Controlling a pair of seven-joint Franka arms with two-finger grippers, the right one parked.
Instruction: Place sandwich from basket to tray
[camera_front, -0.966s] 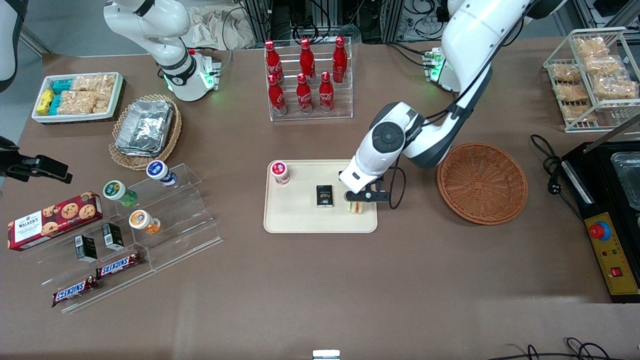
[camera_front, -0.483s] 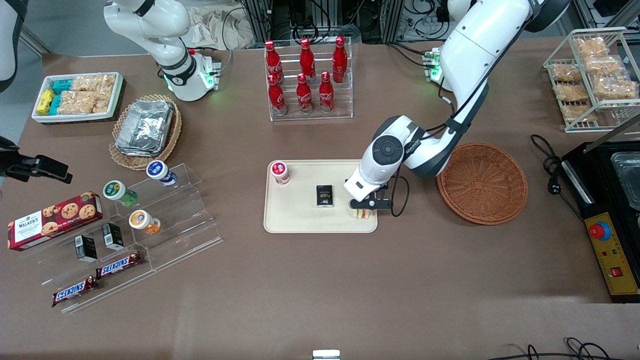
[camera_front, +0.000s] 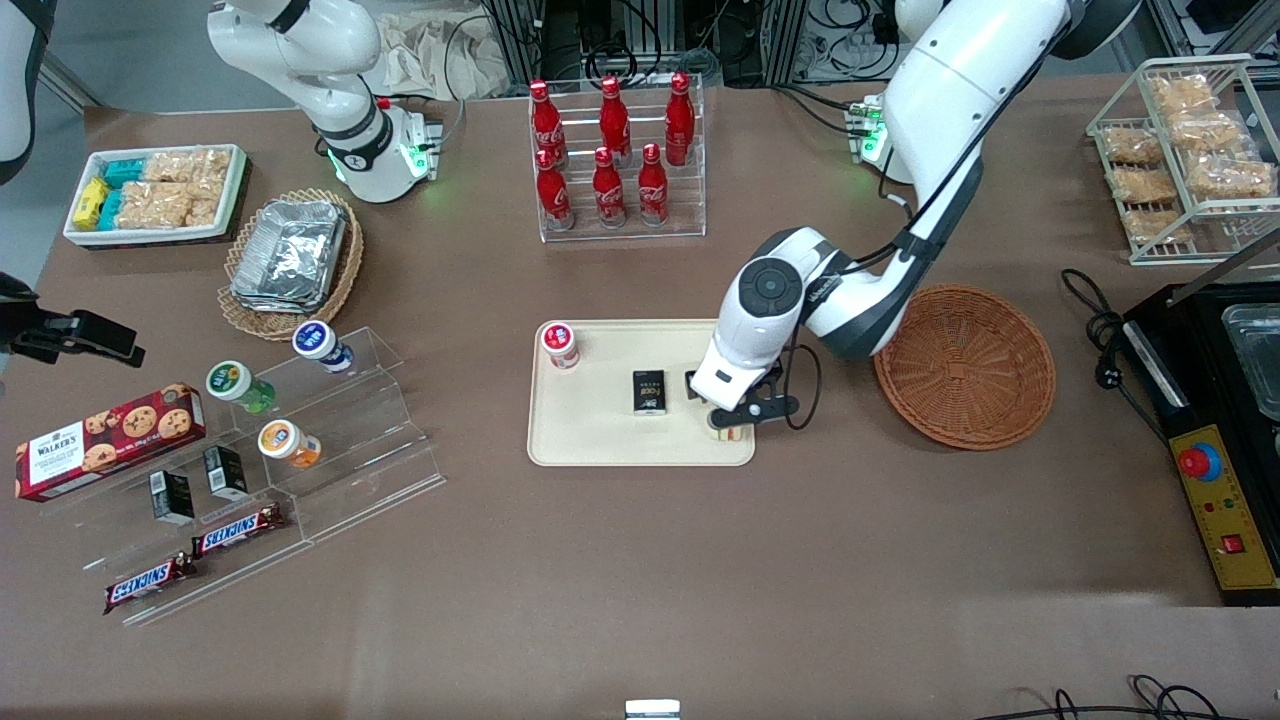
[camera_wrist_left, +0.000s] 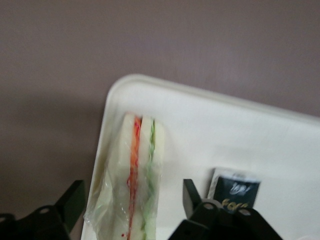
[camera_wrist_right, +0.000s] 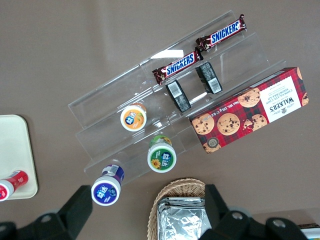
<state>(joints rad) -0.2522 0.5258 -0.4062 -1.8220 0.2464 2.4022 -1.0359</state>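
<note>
The sandwich (camera_front: 728, 432), a white wedge in clear wrap with red and green filling, lies on the cream tray (camera_front: 590, 440), in the tray's corner nearest the front camera and the basket. My left gripper (camera_front: 738, 412) hovers right over it. In the left wrist view the sandwich (camera_wrist_left: 142, 150) sits on the tray (camera_wrist_left: 200, 125) between the two fingers of the gripper (camera_wrist_left: 133, 192), with a gap on each side, so the gripper is open. The reddish-brown wicker basket (camera_front: 965, 365) stands beside the tray, toward the working arm's end, with nothing in it.
On the tray are a black packet (camera_front: 649, 391) beside the sandwich and a red-capped small bottle (camera_front: 560, 343). A rack of red cola bottles (camera_front: 615, 150) stands farther from the front camera. An acrylic stand (camera_front: 330, 430) with snacks lies toward the parked arm's end.
My gripper and the sandwich have moved a little nearer the front camera and toward the basket, into the tray's corner.
</note>
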